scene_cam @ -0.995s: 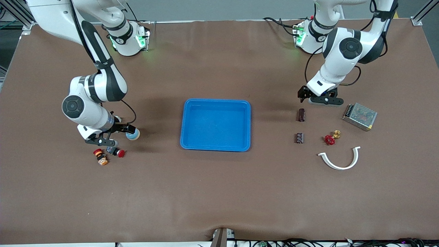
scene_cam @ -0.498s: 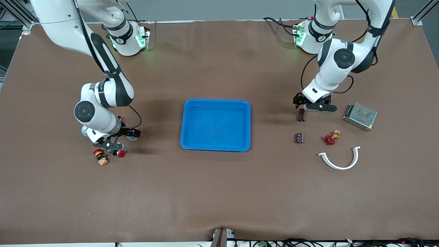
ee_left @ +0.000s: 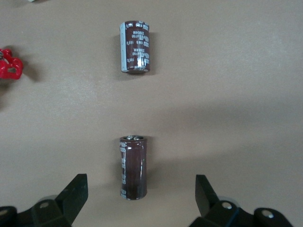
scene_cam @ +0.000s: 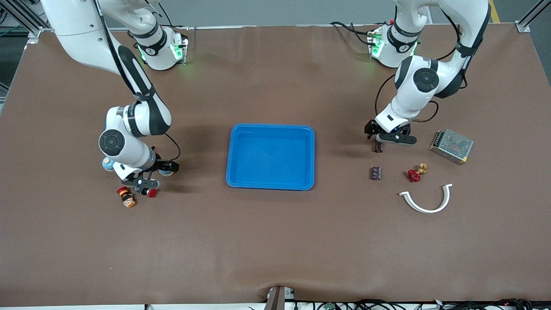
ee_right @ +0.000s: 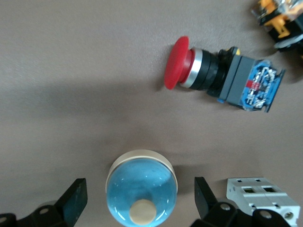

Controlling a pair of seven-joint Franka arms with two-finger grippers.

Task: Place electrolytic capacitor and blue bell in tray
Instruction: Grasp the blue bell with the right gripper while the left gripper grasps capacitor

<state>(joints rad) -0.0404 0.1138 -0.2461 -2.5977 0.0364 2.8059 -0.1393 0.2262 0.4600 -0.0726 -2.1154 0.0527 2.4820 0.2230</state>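
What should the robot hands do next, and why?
Probably lower both and shut them. The open left gripper hangs over the brown capacitor, which lies between its fingers; the open right gripper likewise brackets the blue bell. Neither is gripped yet, and the tray is empty.

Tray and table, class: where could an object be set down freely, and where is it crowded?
Free: the tray, holding nothing, and the table nearer the camera. Crowded: around the left gripper, over a capacitor, and around the right gripper, over the blue bell beside a red pushbutton.
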